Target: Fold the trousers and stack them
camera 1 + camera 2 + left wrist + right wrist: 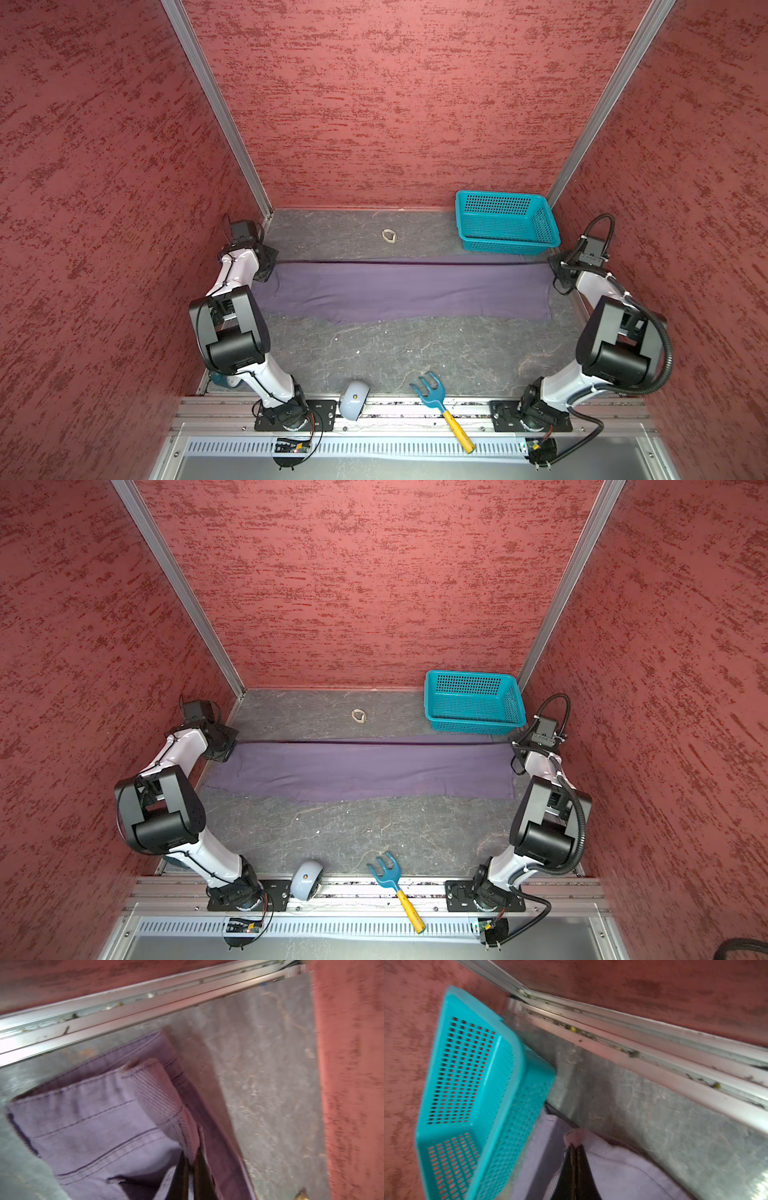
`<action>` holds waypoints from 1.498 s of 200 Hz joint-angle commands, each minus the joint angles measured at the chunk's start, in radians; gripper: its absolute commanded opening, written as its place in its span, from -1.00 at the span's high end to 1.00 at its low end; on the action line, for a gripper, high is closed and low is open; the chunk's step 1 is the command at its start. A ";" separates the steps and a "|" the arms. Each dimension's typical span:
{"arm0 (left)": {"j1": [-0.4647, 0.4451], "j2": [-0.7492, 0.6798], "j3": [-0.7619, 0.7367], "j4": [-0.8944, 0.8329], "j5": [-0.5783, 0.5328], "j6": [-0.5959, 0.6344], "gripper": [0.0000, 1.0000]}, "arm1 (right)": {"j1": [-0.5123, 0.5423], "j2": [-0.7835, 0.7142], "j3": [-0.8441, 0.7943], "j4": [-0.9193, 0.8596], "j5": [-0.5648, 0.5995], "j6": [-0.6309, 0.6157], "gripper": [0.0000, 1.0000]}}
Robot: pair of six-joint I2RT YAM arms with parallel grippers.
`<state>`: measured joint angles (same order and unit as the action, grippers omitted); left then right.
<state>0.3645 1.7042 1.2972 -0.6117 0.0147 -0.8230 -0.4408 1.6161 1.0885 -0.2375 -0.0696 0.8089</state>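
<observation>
The purple trousers [399,291] [365,771] lie stretched as a long band across the grey table, their far edge pulled into a straight line between the two grippers. At the left end my left gripper [266,270] [191,1157] is shut on a fold of the waistband cloth [158,1093], next to the left wall. At the right end my right gripper [560,280] [575,1148] is shut on the leg-end cloth [623,1172], just in front of the teal basket [505,222] [467,1095]. The arms hide both fingertips in both top views.
The basket stands in the back right corner. A small white ring [389,236] lies behind the trousers. A blue rake with a yellow handle [440,407] and a pale round object [354,401] sit at the front rail. Red walls close in three sides.
</observation>
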 commanded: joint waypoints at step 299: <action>-0.091 0.019 0.175 -0.042 -0.001 0.037 0.16 | 0.117 0.052 -0.033 -0.012 0.072 -0.052 0.04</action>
<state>0.3138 1.8236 1.5085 -0.6312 0.0074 -0.8314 -0.3321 1.7752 1.1057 -0.1879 -0.0631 0.8032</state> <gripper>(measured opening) 0.463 0.462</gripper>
